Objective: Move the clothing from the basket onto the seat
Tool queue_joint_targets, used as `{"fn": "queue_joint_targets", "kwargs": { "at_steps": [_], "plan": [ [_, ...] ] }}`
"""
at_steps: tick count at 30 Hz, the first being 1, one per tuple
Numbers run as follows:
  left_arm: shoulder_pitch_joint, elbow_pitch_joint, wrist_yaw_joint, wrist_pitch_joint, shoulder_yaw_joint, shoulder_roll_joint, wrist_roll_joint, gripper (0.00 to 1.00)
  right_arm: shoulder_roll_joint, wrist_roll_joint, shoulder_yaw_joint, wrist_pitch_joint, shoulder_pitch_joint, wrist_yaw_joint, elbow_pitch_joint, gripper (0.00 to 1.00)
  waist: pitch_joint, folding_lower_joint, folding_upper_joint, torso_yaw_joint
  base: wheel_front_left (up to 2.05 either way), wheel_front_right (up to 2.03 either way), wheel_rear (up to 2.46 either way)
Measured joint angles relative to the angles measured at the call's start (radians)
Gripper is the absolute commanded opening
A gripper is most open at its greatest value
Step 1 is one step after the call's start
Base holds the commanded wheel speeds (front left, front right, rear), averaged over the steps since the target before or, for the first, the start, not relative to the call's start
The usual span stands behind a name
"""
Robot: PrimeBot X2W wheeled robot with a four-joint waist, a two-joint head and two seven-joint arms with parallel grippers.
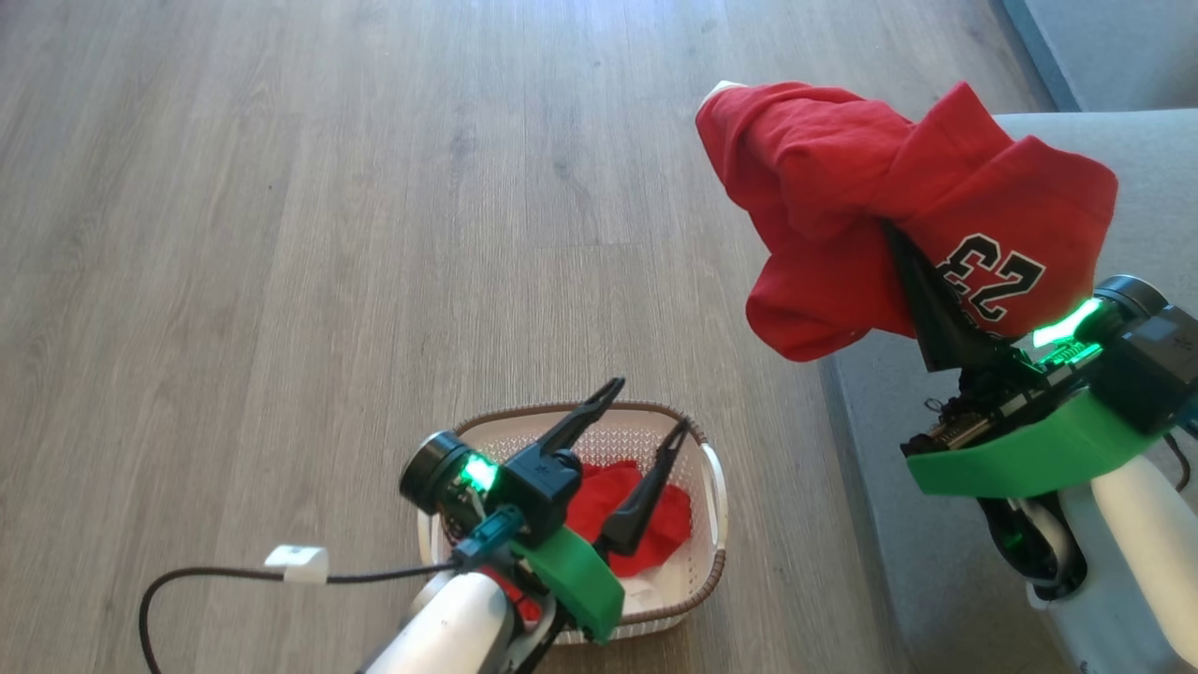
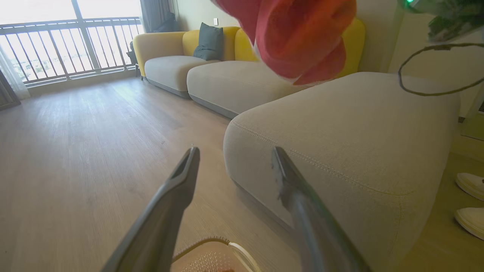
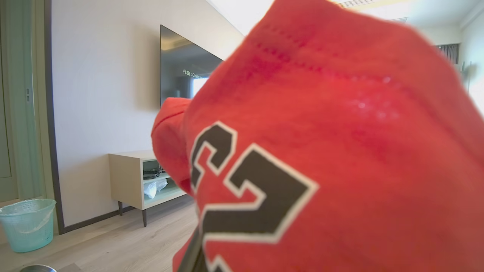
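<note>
clothing is sitting in two places: the jersey [image 1: 898, 206] printed 23 is hanging bunched from my right hand [image 1: 922, 300], which is clamping together on it up by the front edge of the seat [image 1: 1151, 159], while a second red garment [image 1: 660, 529] is lying in the basket [image 1: 524, 410] on the floor [image 1: 281, 234]. my left hand [image 1: 648, 405] is hovering over the basket, fingers wide apart, holding nothing. i'm judging that much of the jersey is dangling past the seat's edge, so letting go here could send it sliding to the floor. the fabric is also covering my right wrist camera, so i'm placing half blind.
</note>
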Motion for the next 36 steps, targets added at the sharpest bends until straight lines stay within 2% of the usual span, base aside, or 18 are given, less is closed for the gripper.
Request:
{"fn": "queue_joint_targets", "kwargs": {
  "at_steps": [4,17,36],
  "plan": [
    [0.001,0.044,0.0,0.0,0.01,0.0,-0.007,1.0,-0.005,-0.009,-0.005,0.0,0.0,0.0,-0.007,0.0,0.004,0.0,0.0,-0.007,0.0,0.0,0.0],
    [0.037,0.061,-0.014,0.0,0.044,0.0,0.026,1.0,-0.008,-0.017,-0.044,0.0,0.0,0.0,-0.009,0.0,0.016,0.0,0.0,-0.021,0.0,0.0,0.0],
    [0.051,0.124,-0.025,0.0,0.046,0.0,0.039,1.0,-0.008,-0.02,-0.063,0.0,0.023,0.0,-0.011,0.0,0.014,0.0,0.0,-0.034,0.0,0.0,0.0]
  ]
}}
